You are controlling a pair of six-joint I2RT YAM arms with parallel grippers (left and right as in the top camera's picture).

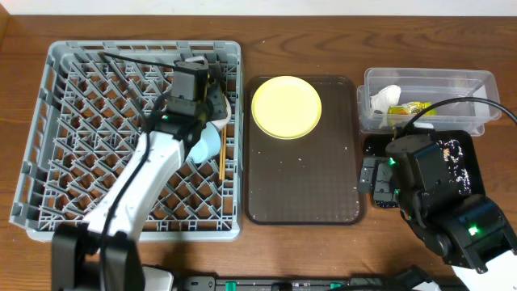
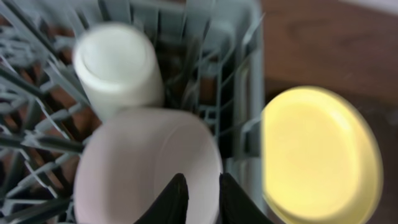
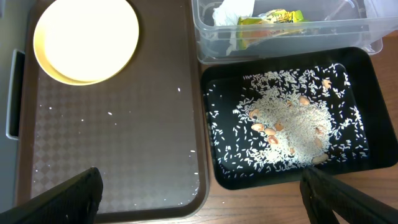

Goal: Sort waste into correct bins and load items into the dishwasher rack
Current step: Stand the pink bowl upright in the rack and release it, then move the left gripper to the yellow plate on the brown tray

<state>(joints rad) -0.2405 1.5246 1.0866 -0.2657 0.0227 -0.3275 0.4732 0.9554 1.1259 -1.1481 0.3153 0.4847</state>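
In the rack (image 1: pixel 36 137), the left gripper (image 2: pixel 201 180) straddles the rim of the white bowl (image 2: pixel 137 162), grip unclear; the right gripper (image 3: pixel 199 180) stands wide apart.

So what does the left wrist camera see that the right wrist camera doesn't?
Only the left wrist: a cream cup and a pale bowl standing in the grey rack, with the left claw at the bowl's edge. Only the right wrist: the clear tub holding a white tissue and a green-and-yellow wrapper, and the black tray scattered with crumbs. Both: the yellow plate.
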